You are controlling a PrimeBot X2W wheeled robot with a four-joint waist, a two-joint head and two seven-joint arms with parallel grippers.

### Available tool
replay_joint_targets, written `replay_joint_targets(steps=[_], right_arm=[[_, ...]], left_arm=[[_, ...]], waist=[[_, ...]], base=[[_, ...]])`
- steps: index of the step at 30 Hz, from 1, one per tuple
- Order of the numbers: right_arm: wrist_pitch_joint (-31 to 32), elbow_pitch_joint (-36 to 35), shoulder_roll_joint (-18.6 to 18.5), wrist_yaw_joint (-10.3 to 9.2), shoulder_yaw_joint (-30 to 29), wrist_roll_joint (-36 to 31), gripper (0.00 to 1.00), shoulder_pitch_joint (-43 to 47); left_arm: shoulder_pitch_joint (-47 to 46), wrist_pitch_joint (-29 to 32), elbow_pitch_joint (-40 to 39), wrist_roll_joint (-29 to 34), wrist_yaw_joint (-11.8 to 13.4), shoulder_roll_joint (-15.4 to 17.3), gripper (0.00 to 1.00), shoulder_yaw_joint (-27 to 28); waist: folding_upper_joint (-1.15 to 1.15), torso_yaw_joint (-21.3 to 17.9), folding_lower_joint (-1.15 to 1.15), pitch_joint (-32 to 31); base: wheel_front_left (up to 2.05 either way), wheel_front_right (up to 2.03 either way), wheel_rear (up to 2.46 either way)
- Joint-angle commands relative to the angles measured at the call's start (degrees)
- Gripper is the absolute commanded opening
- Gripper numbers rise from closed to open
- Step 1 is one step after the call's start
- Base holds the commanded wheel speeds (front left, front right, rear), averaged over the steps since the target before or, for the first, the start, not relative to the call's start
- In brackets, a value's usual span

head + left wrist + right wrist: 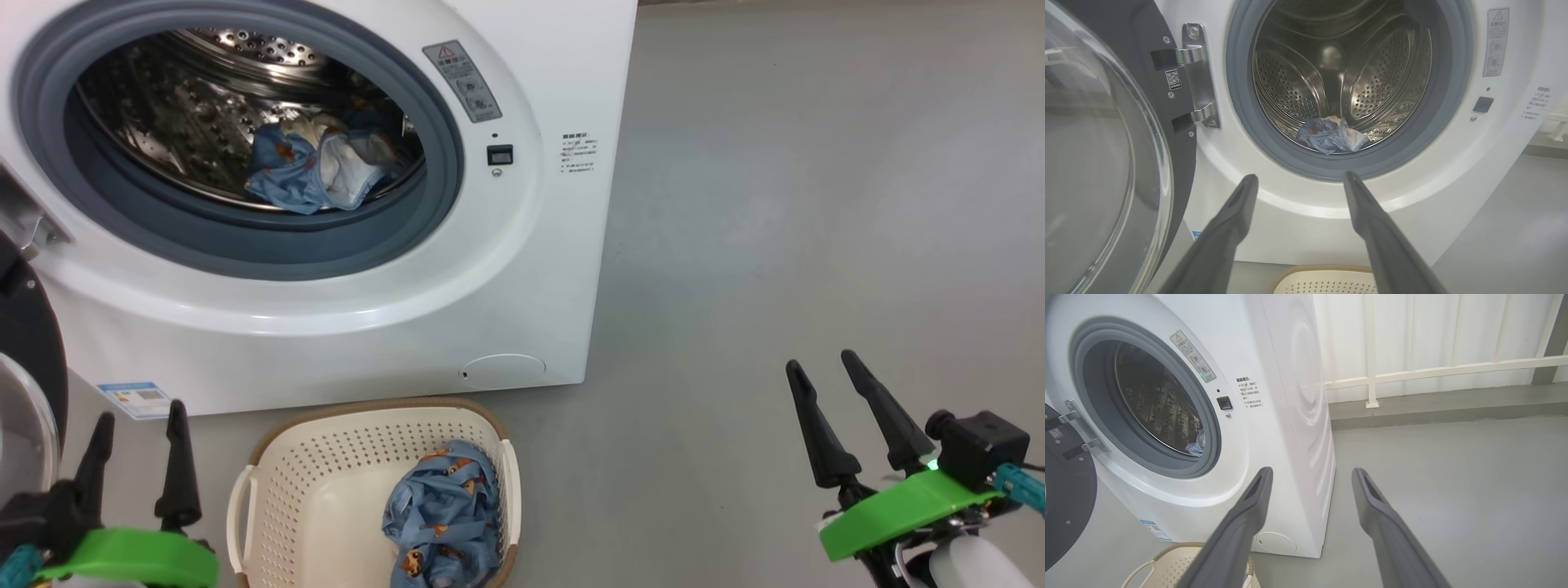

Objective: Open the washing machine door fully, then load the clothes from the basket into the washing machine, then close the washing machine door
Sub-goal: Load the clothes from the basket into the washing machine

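Observation:
The white washing machine (522,269) stands with its door (1106,163) swung wide open to the left on a metal hinge (1198,77). Light blue bear-print clothes (318,167) lie in the steel drum (1343,77). More of the same clothes (445,514) lie in the cream basket (326,482) on the floor before the machine. My left gripper (139,420) is open and empty, left of the basket. My right gripper (820,363) hangs open and empty over the bare floor, far right of the basket.
Grey floor (816,204) stretches to the right of the machine. A white railing (1433,371) and wall stand behind it. The open door (24,384) takes up the space at my left.

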Motion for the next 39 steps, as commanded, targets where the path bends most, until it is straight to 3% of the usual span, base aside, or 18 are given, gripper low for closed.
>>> replay_joint_targets(steps=[1,15,39], right_arm=[[-0.46,-1.53,-1.15,0.42,0.30,0.43,1.00,0.98],[-0.46,-1.76,-0.73,0.42,-0.57,0.13,1.00,1.56],[-0.46,-2.01,-0.50,0.42,-0.71,-0.12,1.00,1.03]], left_arm=[[0.58,-0.37,-2.51,0.53,-0.20,0.88,1.00,2.89],[5.25,-0.37,-7.24,1.61,-0.20,-0.66,1.00,5.62],[5.68,-0.37,-7.93,2.29,-0.20,-0.79,1.00,5.82]], waist=[[0.00,0.12,0.00,-0.03],[0.00,0.22,0.00,0.17],[0.00,-0.43,0.00,1.05]], base=[[0.00,0.00,0.00],[0.00,0.00,0.00],[0.00,0.00,0.00]])
